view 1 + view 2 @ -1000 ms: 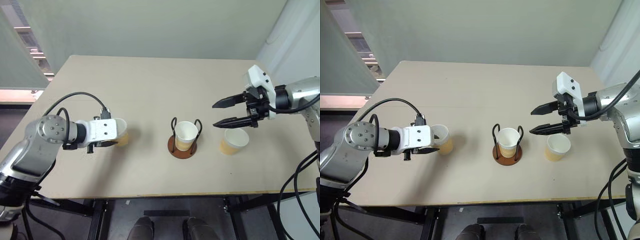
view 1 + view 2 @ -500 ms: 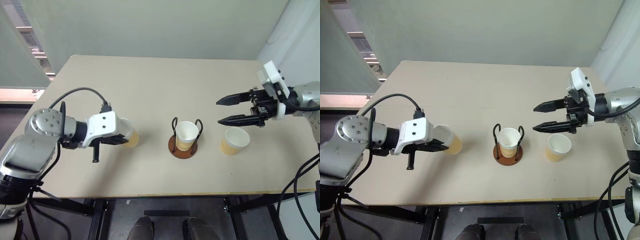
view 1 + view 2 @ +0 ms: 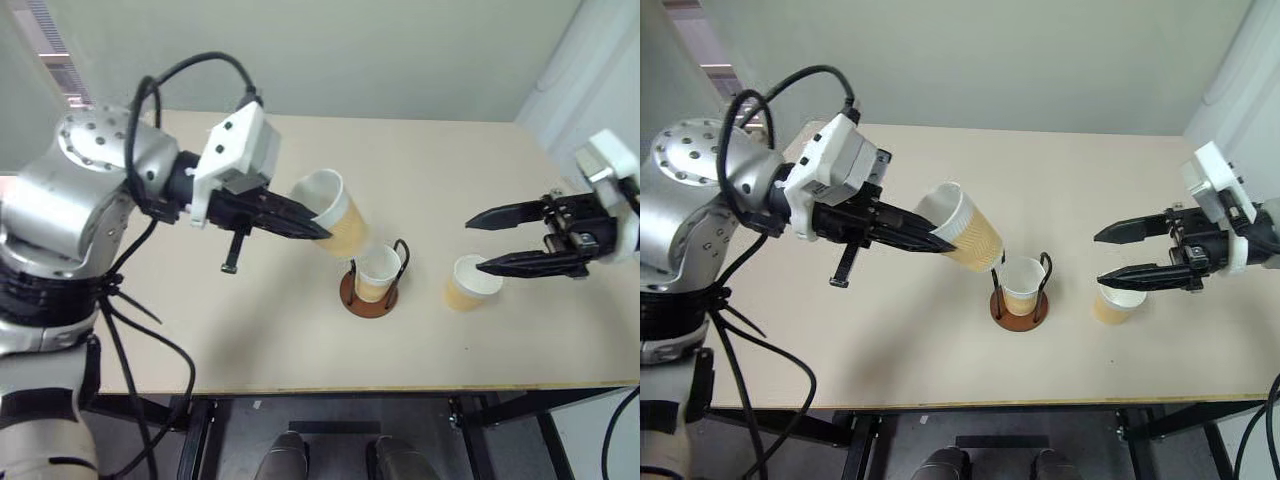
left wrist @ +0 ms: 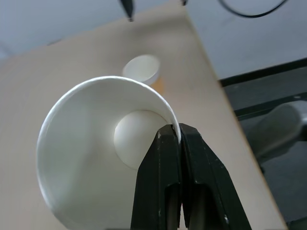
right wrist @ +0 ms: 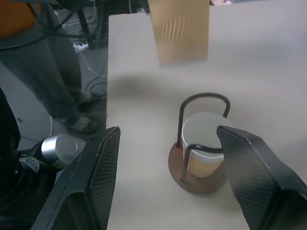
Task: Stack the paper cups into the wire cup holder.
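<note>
Nearest the front edge of the table (image 3: 200, 350): wire cup holder (image 3: 366, 290), a reddish-brown disc with thin black loops standing upright, placed about mid-table. Seated inside it, one paper cup (image 3: 378, 273), upright, white rim upward; first of three judged stacked.

Just right of the holder, apart from it: second cup (image 3: 466, 282), upright on the table, untouched, not yet stacked.

Above that cup, at the right side: right gripper (image 3: 480, 243), jaws spread wide, holding nothing, pointing left toward the holder; lower finger close over the cup's rim, contact not certain.

Farther back and left, raised over the table: left gripper (image 3: 316, 226), fingers (image 4: 169, 158) clamped fully together on the rim wall of the third cup (image 3: 330, 214), one inside and one outside. Cup tilted, mouth toward the arm, base angled down-right, just above and left of the holder.

Cup appearance: tapered, tan-yellow outside, white inside, white rolled rim, all alike.

Remaining, by judgement: lowering the held cup into the seated one, then adding the right-hand cup.
</note>
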Motion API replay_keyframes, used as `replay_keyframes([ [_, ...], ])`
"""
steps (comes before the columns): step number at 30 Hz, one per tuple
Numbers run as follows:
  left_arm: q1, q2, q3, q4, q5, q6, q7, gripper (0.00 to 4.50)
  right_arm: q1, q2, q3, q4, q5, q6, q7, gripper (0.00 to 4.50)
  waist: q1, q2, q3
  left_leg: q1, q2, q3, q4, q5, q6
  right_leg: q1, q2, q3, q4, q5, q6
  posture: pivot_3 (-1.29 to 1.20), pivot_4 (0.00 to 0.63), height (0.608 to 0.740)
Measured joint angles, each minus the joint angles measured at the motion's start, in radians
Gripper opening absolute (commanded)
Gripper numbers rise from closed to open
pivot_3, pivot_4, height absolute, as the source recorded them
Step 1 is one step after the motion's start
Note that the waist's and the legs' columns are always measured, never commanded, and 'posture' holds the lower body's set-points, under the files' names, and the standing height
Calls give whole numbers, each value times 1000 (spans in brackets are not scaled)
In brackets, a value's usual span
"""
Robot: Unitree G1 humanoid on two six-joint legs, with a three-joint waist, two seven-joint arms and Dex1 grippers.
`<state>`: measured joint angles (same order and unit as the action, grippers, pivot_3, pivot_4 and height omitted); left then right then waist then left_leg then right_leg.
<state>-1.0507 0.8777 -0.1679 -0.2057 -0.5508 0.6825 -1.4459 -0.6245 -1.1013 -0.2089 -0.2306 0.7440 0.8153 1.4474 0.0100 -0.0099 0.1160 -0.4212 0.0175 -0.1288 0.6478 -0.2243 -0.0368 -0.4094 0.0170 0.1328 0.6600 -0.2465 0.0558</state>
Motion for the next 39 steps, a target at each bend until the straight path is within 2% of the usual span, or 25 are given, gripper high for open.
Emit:
replay_keyframes([
  [9,-41,-179,-154,224,166,-228,-62,13,108,-13,-102,-82,64,25,-104,3326,5,0,0,-1,-3,0,3,-2,3,3,-1,3,-2,1,9,0,150,740],
  [15,-93,-280,-192,368,275,-386,-65,13,128,-41,-142,-100,110,42,-133,3326,10,0,0,-5,-4,0,8,-4,7,4,-2,4,-9,3,15,0,150,740],
  [22,-100,-334,-232,413,346,-478,-88,13,128,-47,-146,-109,135,41,-146,3326,12,0,0,-10,-5,0,17,-10,14,6,-3,4,-15,5,19,0,150,740],
  [35,-63,-353,-304,402,436,-563,-110,13,121,-47,-115,-89,118,-1,-156,3326,15,0,0,-10,-6,0,19,-11,15,7,-4,4,-15,6,20,0,150,740],
  [38,-64,-381,-307,412,468,-582,-95,663,116,-54,-93,-81,88,-10,-180,3326,15,0,0,-10,-6,0,19,-11,15,7,-4,4,-15,6,20,0,150,740],
  [39,-64,-390,-308,416,473,-588,-92,1002,112,-57,-82,-76,78,-9,-189,3326,15,0,0,-10,-6,0,19,-11,15,7,-4,4,-15,6,21,0,150,740],
])
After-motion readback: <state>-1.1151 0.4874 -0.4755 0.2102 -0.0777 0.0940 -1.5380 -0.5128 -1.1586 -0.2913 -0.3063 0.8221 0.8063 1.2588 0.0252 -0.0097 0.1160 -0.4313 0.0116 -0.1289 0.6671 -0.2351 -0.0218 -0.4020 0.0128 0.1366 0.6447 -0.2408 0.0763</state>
